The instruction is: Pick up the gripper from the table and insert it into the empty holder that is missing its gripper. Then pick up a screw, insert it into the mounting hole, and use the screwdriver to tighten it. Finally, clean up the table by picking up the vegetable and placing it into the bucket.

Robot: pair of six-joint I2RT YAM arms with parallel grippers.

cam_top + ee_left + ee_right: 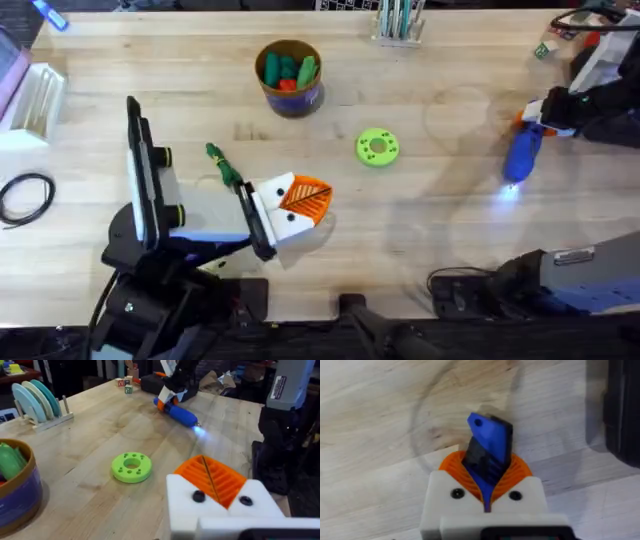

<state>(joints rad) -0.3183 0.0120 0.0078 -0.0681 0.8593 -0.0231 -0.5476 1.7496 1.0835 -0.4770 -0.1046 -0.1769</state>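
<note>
My left gripper [315, 196] [204, 462] lies low over the table's middle, shut, its orange ribbed pads pressed together with nothing between them. Both pads sit in their white holder blocks [180, 500]. A loose gripper and a screw are out of view. The dark-green vegetable [222, 165] lies on the table just behind the left arm's wrist. My right gripper [538, 117] [487, 462], at the right, is shut on the blue screwdriver [522, 155] [181, 414] [490, 442], whose lit tip points down at the table. The tan bucket [290, 92] [20, 495] stands at the back, holding green and red toy vegetables.
A bright-green disc with holes [377, 147] [131, 466] lies between the two grippers. A dish rack with plates [35, 95] [36, 400] is at the back, right of the bucket, and a black cable loop [25, 195] is at the left. A pen stand [398, 25] and small blocks [543, 50] are at the back right.
</note>
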